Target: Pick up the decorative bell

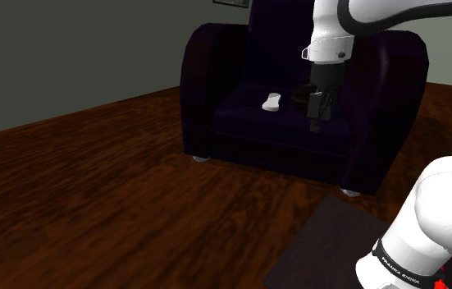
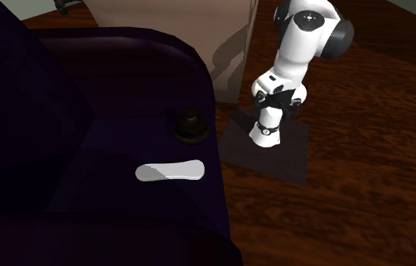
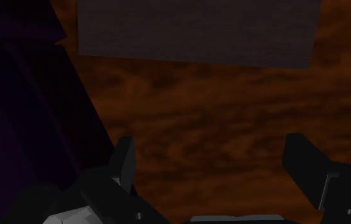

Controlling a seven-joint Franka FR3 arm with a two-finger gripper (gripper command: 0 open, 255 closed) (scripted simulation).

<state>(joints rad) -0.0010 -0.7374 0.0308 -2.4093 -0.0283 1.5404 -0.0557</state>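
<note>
The decorative bell (image 2: 189, 127) is a small dark piece with a rounded body and a knob on top. It stands upright on the seat of a dark purple armchair (image 1: 216, 74). In the shoulder view the bell (image 1: 302, 96) shows just beside my black gripper (image 1: 316, 125), which partly covers it. The gripper (image 3: 209, 153) is open: its two fingers stand wide apart with nothing between them. It looks down on wooden floor, with the armchair's edge to one side. In the second exterior view the arm (image 2: 297, 45) stands well away from the bell.
A flat white oblong object (image 1: 272, 102) (image 2: 170, 171) lies on the seat next to the bell. A dark mat (image 2: 274, 155) (image 3: 193, 32) lies on the brown wooden floor (image 1: 93, 197) under the stand. The chair's padded arms rise on both sides of the seat.
</note>
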